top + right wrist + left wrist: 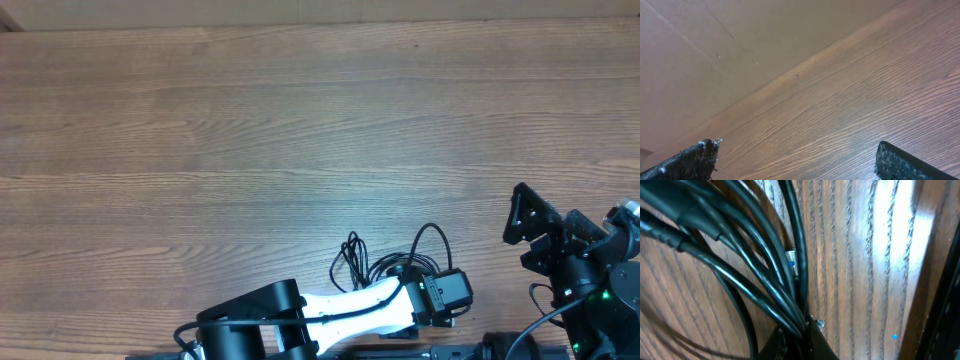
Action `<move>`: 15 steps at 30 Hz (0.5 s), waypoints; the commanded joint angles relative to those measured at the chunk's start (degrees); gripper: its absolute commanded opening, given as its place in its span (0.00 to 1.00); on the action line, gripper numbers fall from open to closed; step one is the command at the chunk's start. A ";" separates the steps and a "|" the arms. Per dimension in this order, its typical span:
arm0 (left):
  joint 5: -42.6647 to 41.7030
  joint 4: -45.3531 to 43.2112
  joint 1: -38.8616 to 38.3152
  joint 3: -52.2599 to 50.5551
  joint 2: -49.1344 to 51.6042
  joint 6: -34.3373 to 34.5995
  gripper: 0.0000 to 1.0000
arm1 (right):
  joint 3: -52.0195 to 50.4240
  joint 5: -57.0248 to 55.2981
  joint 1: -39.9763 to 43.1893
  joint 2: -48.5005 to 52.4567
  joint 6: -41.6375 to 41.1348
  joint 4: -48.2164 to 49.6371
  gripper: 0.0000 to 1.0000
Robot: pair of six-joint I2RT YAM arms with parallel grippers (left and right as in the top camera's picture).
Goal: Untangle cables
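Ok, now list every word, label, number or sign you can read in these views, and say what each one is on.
No readable text in any view.
cables: plain black jackets, no print.
small silver plug: a blue spot, no lettering to be made out.
left arm: white shell, no label visible.
table: bare wood grain, no marks.

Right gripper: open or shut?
Open. The right wrist view shows the right gripper with its two fingers far apart, only bare table between them, nothing held.
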State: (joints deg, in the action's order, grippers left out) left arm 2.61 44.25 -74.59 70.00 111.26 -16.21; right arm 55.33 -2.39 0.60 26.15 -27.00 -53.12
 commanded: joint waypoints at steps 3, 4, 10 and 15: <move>0.72 2.91 2.45 0.15 -1.66 0.59 0.04 | 0.22 -0.57 -0.22 0.31 -0.42 0.33 1.00; 0.52 2.91 3.45 0.15 -3.13 0.50 0.04 | 0.22 -0.57 -0.22 0.31 -0.42 0.46 1.00; 0.07 7.23 9.49 0.15 -8.48 -1.40 0.04 | 0.22 -0.57 -0.22 0.31 -0.42 2.58 1.00; 0.11 13.70 11.58 0.17 -10.73 -3.23 0.04 | 0.22 -2.01 -0.22 0.31 -0.44 2.73 1.00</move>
State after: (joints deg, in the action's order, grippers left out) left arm 2.61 56.55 -63.64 70.00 103.50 -17.26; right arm 55.33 -2.66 0.60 26.15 -27.00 -50.87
